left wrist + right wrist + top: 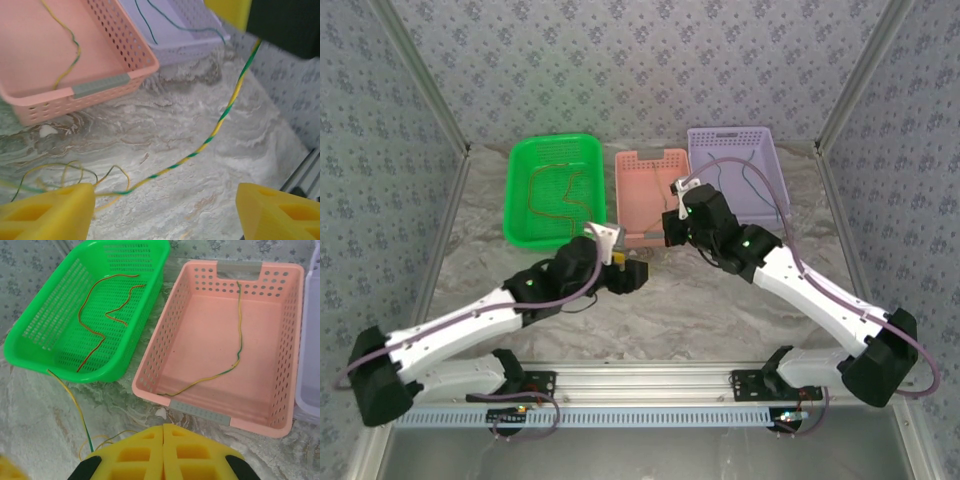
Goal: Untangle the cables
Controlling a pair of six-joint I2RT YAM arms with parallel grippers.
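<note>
- We see the left hand [165,202] wide open, holding nothing; a yellow-green cable [220,117] crosses the counter [165,145] between its fingers.
- The right hand [163,432] is closed; we cannot tell whether it grips anything.
- More cables [239,325] lie in the green basket [30,347], pink basket [150,385] and purple basket [200,45].

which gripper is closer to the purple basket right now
right. the right gripper hangs over the pink basket's near right corner, just beside the purple basket. the left gripper is over the table on the near side of the pink basket, farther away.
</note>
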